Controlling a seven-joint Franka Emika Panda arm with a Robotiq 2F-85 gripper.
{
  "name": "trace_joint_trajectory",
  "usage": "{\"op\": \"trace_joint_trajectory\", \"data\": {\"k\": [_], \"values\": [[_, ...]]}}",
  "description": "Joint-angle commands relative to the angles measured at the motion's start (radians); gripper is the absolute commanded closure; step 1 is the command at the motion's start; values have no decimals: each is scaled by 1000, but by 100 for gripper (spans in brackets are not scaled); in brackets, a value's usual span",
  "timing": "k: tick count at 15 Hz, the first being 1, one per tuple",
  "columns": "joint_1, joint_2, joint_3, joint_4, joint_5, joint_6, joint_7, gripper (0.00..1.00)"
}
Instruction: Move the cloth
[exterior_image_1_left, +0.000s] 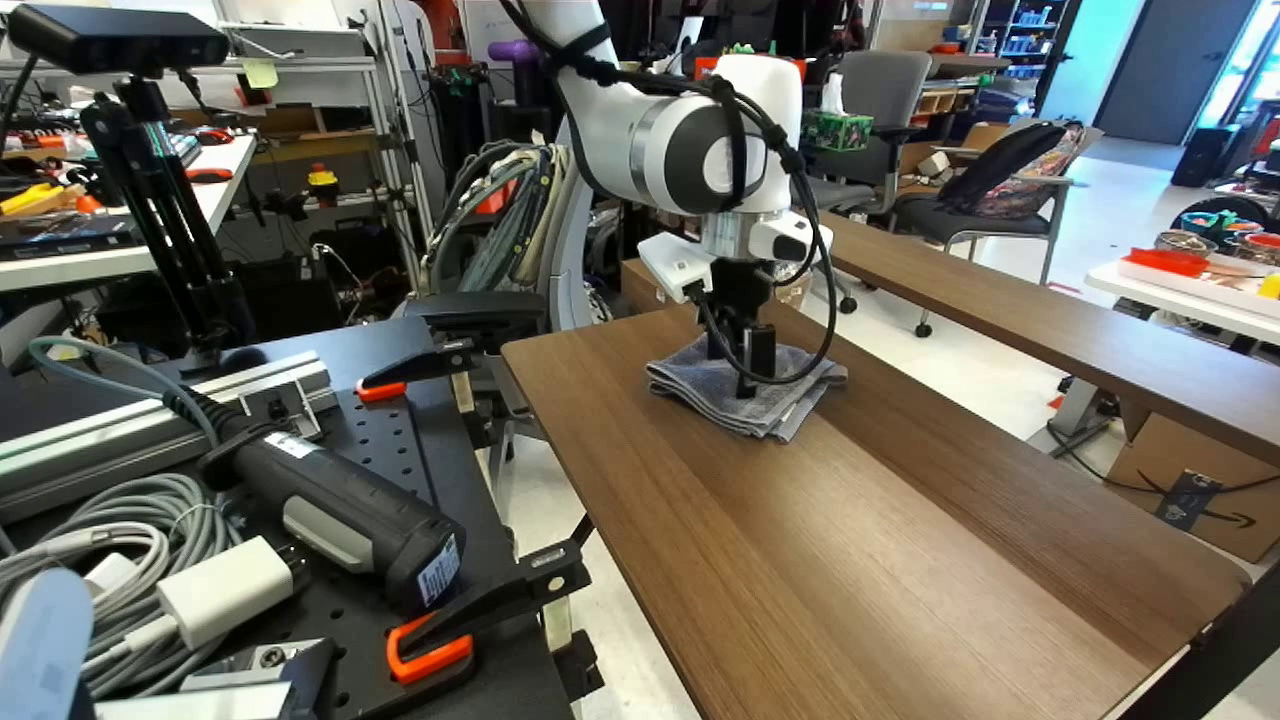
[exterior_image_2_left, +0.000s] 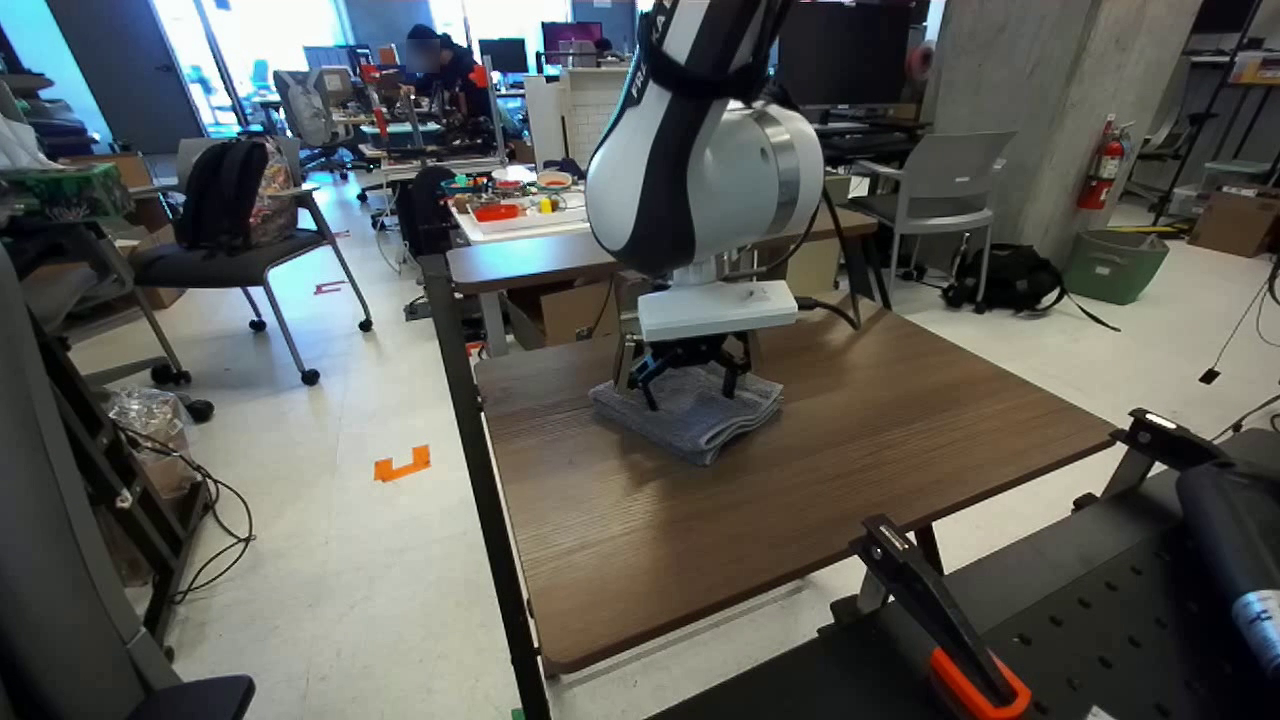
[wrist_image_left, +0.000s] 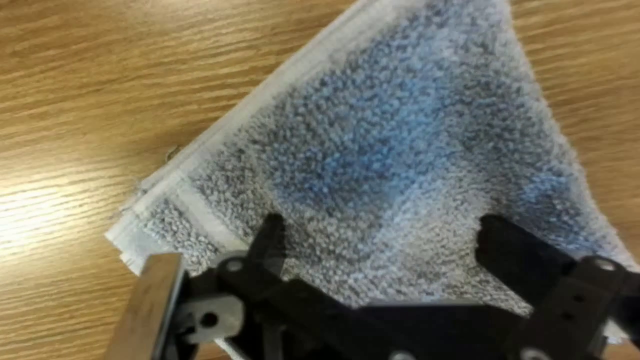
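The grey folded cloth lies flat in layers on the brown wooden table. It shows in both exterior views, also here, and fills much of the wrist view. My gripper points down over the cloth. In an exterior view the gripper has its two fingers spread, with the tips at the cloth's top surface. In the wrist view the gripper has a wide gap between its dark fingertips, with cloth surface showing between them. Whether the tips press into the cloth is hard to tell.
A black pegboard cart with a dark handheld tool, coiled cables and orange-black clamps stands beside the table. A black post runs along one table edge. Another long brown table stands behind.
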Motion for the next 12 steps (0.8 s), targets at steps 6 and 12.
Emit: {"op": "trace_joint_trajectory", "data": {"k": [6, 12], "values": [[-47, -207, 34, -246, 19, 131, -32, 0], [-60, -181, 19, -206, 7, 106, -22, 0]]}}
